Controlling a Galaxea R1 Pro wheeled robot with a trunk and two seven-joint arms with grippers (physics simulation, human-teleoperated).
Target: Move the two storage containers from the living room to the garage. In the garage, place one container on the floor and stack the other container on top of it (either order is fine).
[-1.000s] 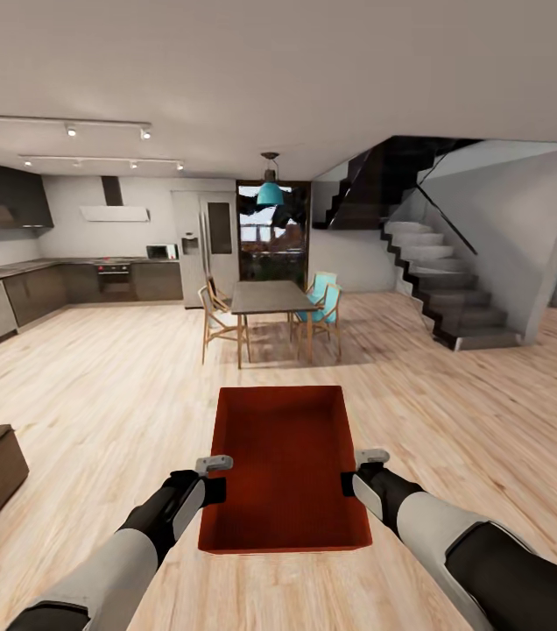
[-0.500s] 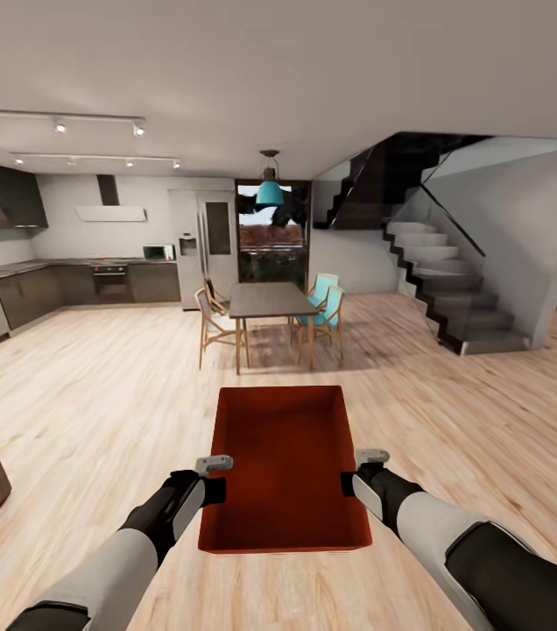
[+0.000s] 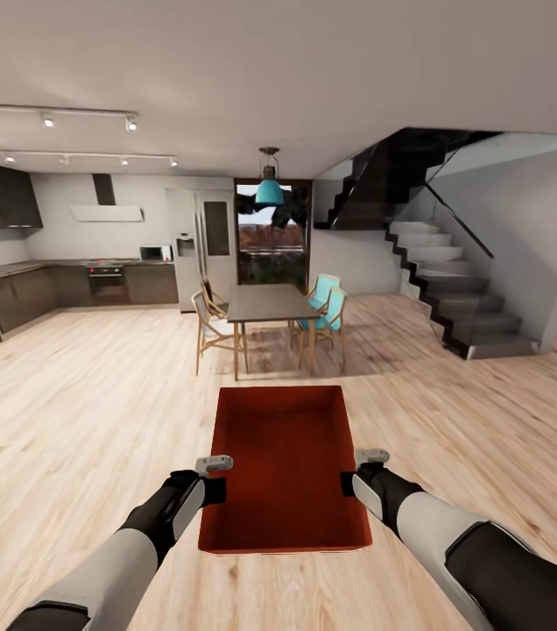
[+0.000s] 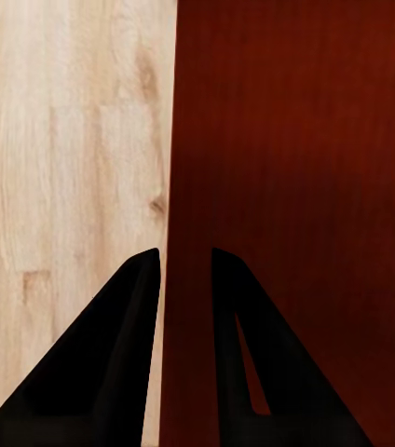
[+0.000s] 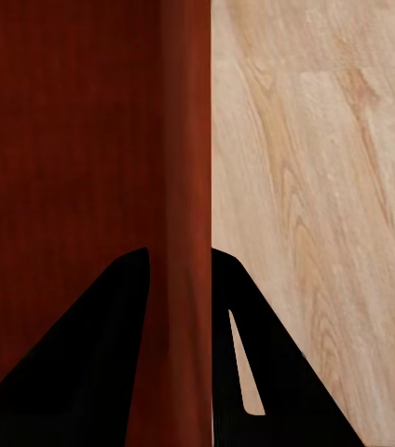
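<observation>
A red-orange bin is held off the light plank floor in front of the robot, between the two arms, its open top up and its long sides running away from the camera. The left gripper is clamped on the bin's left wall near the close end; the left wrist view shows one dark finger outside the wall over the planks and the other inside against the red. The right gripper grips the right wall in the same way, and in the right wrist view its fingers straddle the wall's edge. Ahead, well apart from the bin, stands a dark dining table with wooden chairs on one side and teal chairs on the other, under a teal hanging lamp. A dark kitchen counter lines the far left wall, and a grey staircase rises at the right.
</observation>
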